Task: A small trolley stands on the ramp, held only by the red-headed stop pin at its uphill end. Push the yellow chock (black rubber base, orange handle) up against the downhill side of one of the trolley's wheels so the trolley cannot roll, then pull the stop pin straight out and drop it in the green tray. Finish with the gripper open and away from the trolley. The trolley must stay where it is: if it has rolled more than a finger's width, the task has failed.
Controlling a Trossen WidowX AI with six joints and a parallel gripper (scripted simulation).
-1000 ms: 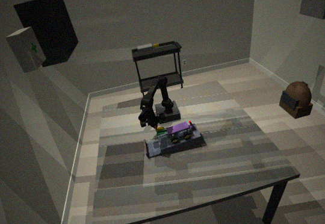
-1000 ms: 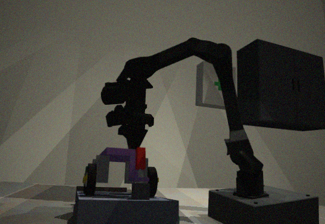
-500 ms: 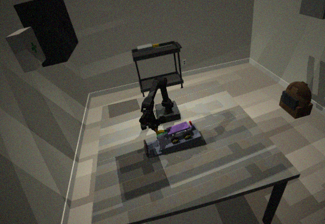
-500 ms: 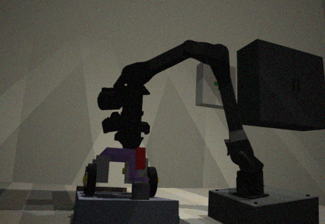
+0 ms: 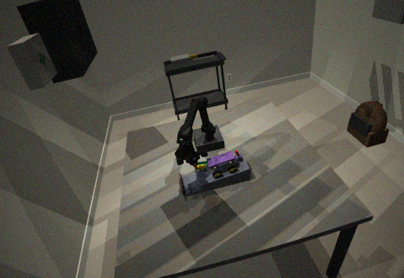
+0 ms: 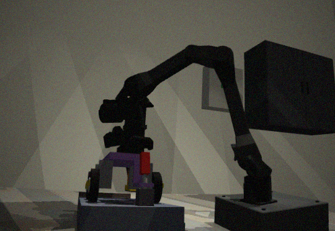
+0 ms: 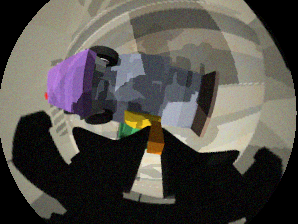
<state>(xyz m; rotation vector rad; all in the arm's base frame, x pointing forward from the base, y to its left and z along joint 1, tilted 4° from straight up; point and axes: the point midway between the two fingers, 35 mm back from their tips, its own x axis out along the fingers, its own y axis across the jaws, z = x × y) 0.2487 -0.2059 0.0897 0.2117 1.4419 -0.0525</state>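
My gripper [image 5: 196,163] [image 7: 154,129] is shut on the orange handle of the yellow chock [image 5: 201,167] [image 6: 132,190] [image 7: 137,119]. The chock is held over the ramp [image 5: 196,187] [image 6: 130,219] [image 7: 137,87], near its arm-side edge, downhill of the trolley and apart from its wheels. The purple-topped trolley [image 5: 222,159] [image 6: 122,156] [image 7: 71,82] stands on the ramp. The red-headed stop pin [image 5: 236,152] [image 6: 144,163] [image 7: 46,95] is upright at its uphill end. The green tray [image 7: 128,131] is partly hidden behind the chock. The fingertips are hidden in the exterior view.
A dark end board [image 5: 182,184] [image 7: 206,105] stands at the ramp's low end. The arm's base box [image 5: 209,144] [image 6: 270,213] is beside the ramp. A dark shelf cart [image 5: 198,64] stands behind, against the wall.
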